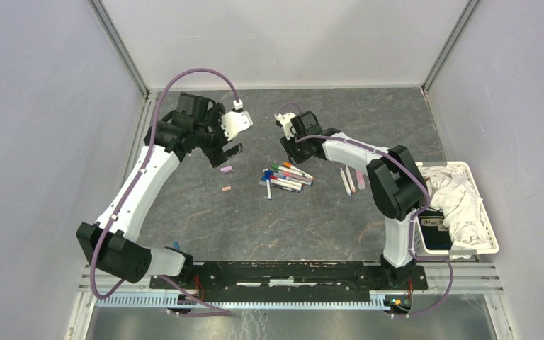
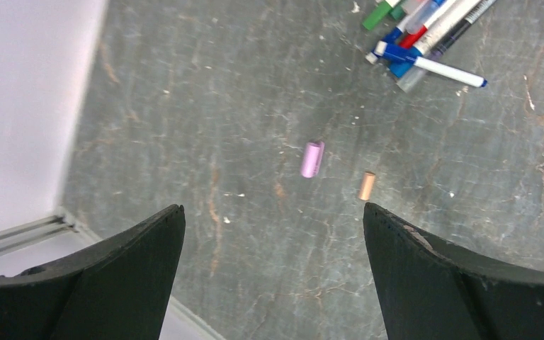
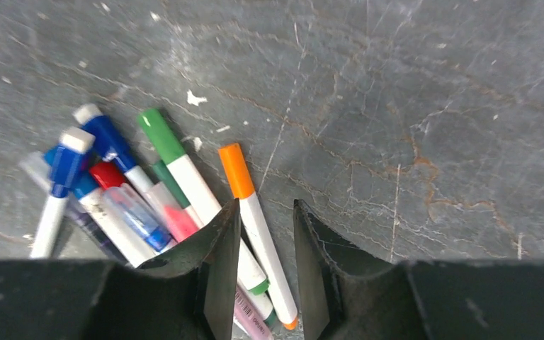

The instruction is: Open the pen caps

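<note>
A pile of pens (image 1: 287, 177) with white barrels and coloured caps lies mid-table; it also shows in the left wrist view (image 2: 425, 35). My right gripper (image 1: 290, 147) hovers over the pile. In the right wrist view its fingers (image 3: 265, 205) stand narrowly apart on either side of an orange-capped pen (image 3: 258, 227) that lies on the table; they do not touch it. Two loose pen caps lie left of the pile: a purple cap (image 1: 227, 169) (image 2: 312, 159) and an orange cap (image 1: 227, 189) (image 2: 367, 185). My left gripper (image 1: 230, 152) (image 2: 274, 212) is wide open and empty above them.
Two uncapped white pens (image 1: 347, 180) and a pink one (image 1: 360, 178) lie right of the pile. A white basket (image 1: 492, 241) with a white cloth (image 1: 460, 198) stands at the right edge. Grey walls enclose the table; the left wall (image 2: 21, 106) is close to my left gripper.
</note>
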`<state>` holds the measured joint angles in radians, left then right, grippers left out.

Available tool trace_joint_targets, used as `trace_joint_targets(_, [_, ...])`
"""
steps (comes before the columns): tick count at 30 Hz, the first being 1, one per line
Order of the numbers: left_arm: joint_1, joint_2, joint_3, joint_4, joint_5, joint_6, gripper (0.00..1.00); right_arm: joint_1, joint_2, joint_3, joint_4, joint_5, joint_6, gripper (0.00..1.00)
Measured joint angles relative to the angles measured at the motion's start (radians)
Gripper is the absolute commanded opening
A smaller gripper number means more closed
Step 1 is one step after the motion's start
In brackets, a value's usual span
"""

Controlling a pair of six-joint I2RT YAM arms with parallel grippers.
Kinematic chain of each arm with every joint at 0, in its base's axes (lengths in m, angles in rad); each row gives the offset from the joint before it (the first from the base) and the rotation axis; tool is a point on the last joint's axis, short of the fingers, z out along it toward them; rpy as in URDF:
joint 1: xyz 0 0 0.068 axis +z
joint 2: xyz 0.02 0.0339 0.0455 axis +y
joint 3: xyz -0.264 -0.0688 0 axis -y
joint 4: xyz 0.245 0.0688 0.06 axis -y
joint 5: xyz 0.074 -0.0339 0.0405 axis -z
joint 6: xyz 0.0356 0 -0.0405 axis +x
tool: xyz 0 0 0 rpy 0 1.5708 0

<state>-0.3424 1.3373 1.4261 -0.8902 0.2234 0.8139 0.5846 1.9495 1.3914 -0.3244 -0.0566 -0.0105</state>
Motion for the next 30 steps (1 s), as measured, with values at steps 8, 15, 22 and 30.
trace_joint_targets(8, [0.000,0.008,-0.060,-0.054,0.064,-0.003,1.00,-0.003,0.059,0.003,-0.025,-0.008,-0.016,0.33])
trace_joint_targets(15, [0.000,-0.003,-0.061,-0.060,0.099,-0.003,1.00,-0.003,0.054,-0.016,0.000,0.005,-0.024,0.36])
trace_joint_targets(22, [0.000,-0.003,-0.061,-0.073,0.117,-0.003,1.00,-0.006,0.004,-0.137,0.061,0.029,-0.021,0.44])
trace_joint_targets(30, [0.000,-0.002,-0.060,-0.085,0.120,-0.003,0.99,-0.024,-0.035,-0.185,0.069,0.039,-0.021,0.39])
